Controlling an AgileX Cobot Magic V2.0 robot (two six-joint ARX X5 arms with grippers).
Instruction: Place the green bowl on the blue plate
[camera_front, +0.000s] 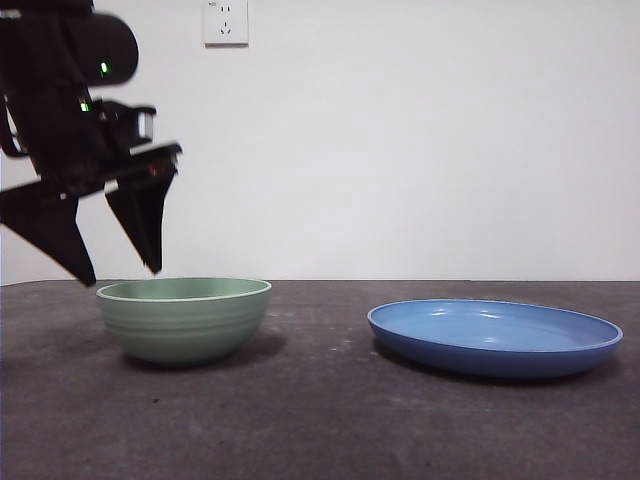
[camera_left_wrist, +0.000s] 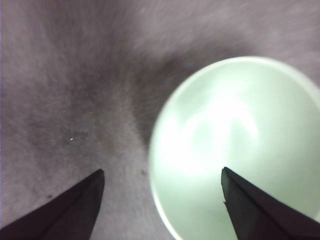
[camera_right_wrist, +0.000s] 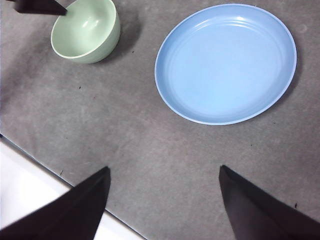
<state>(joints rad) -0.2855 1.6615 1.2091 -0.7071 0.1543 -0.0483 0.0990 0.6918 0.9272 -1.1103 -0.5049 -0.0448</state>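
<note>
The pale green bowl (camera_front: 184, 317) stands upright on the dark table at the left; it fills much of the left wrist view (camera_left_wrist: 235, 150) and shows small in the right wrist view (camera_right_wrist: 86, 30). To its right lies the wide blue plate (camera_front: 495, 336) (camera_right_wrist: 226, 62), apart from the bowl. My left gripper (camera_front: 120, 272) hangs open just above the bowl's left rim, one jaw over the bowl and one outside it (camera_left_wrist: 162, 180). My right gripper (camera_right_wrist: 164, 177) is open high above the table near its front edge, holding nothing.
A white wall with a power socket (camera_front: 225, 21) stands behind the table. The dark table's front edge (camera_right_wrist: 45, 172) runs across the right wrist view, with a white floor beyond it.
</note>
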